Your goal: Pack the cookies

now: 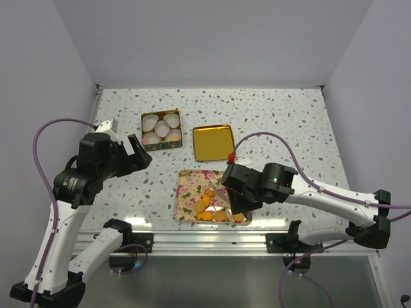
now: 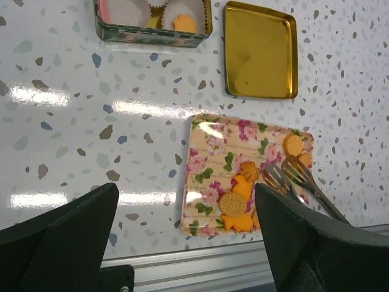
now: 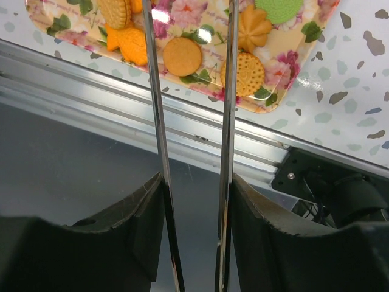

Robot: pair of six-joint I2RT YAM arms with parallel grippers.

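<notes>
Several orange-brown cookies (image 1: 212, 208) lie on a floral tray (image 1: 186, 192) near the table's front edge. They also show in the left wrist view (image 2: 234, 204) and the right wrist view (image 3: 182, 56), where a pale green one (image 3: 278, 9) lies at the top. My right gripper (image 1: 234, 192) is shut on metal tongs (image 1: 218, 191). The tong arms (image 3: 155, 121) are spread, and the tips (image 2: 285, 176) hover over the tray's right side with nothing seen between them. My left gripper (image 1: 138, 157) is open and empty above the table, left of the tray.
A floral tin (image 1: 160, 130) with white paper cups stands at the back left, with an orange cookie (image 2: 184, 23) in one cup. Its gold lid (image 1: 213, 142) lies upturned to its right. An aluminium rail (image 3: 121, 103) runs along the table's front edge.
</notes>
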